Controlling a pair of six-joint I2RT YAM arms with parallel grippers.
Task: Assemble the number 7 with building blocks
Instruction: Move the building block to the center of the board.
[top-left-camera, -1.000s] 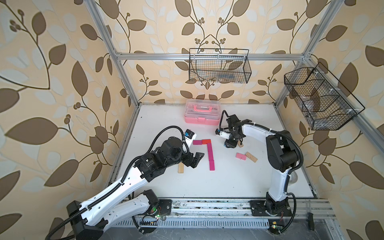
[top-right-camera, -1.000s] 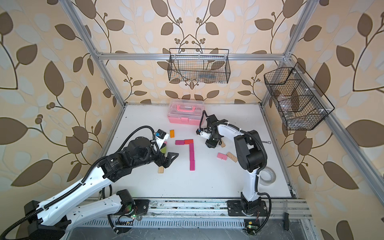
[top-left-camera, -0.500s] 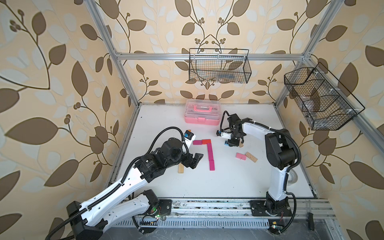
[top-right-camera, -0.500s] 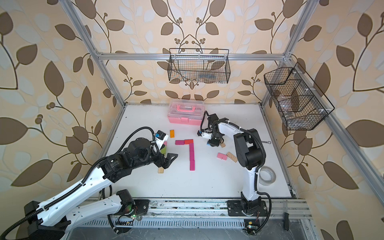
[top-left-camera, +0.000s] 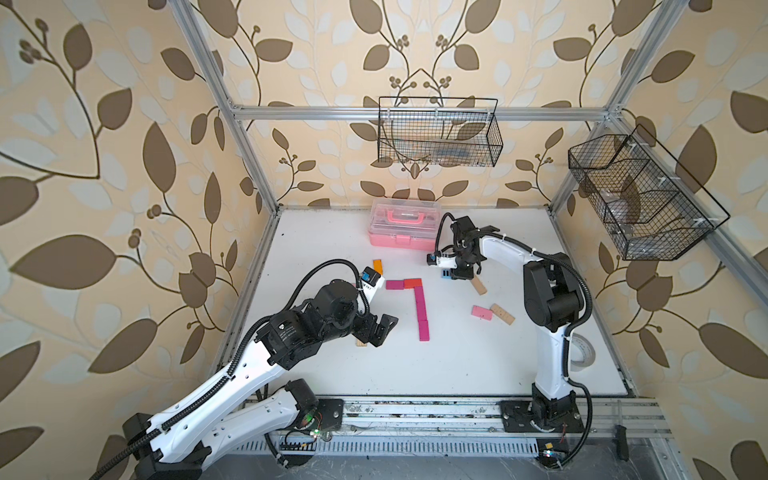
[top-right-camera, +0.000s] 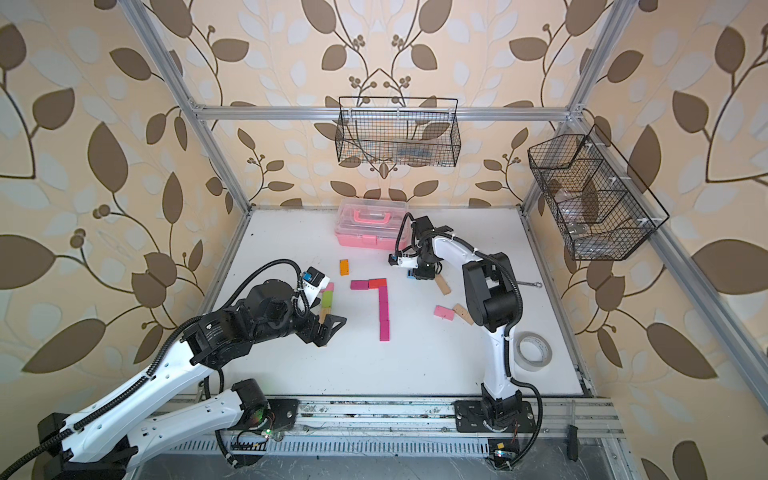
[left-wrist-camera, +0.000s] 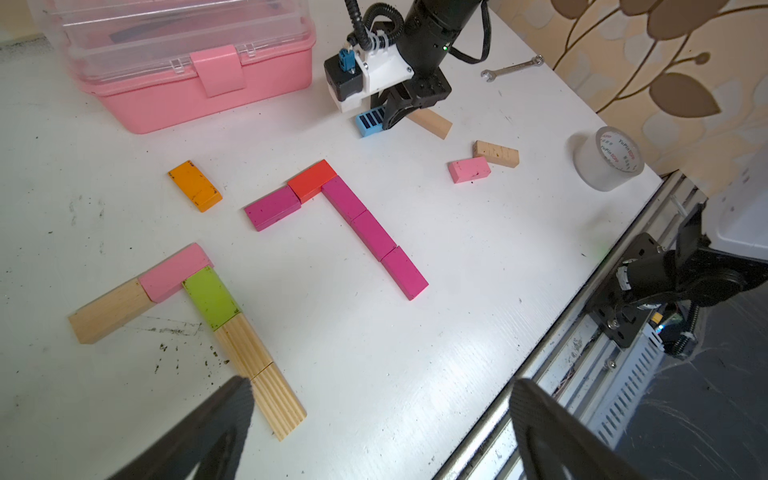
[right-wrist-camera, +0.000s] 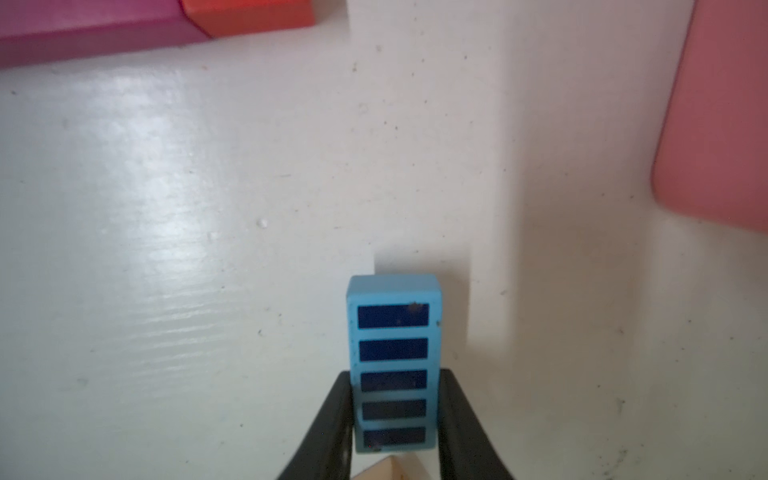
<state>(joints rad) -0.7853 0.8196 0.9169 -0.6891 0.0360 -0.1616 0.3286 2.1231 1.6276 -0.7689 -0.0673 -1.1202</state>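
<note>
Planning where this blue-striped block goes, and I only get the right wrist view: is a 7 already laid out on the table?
Observer: Yes. A magenta-and-red 7 lies flat, five blocks joined end to end.
Operator: Only that one?
Observer: No, a second 7 of plain wood, light pink and lime green lies to the robot's left of the first.
Operator: Anything held on the other side?
Observer: The left gripper is open and holds nothing.
</note>
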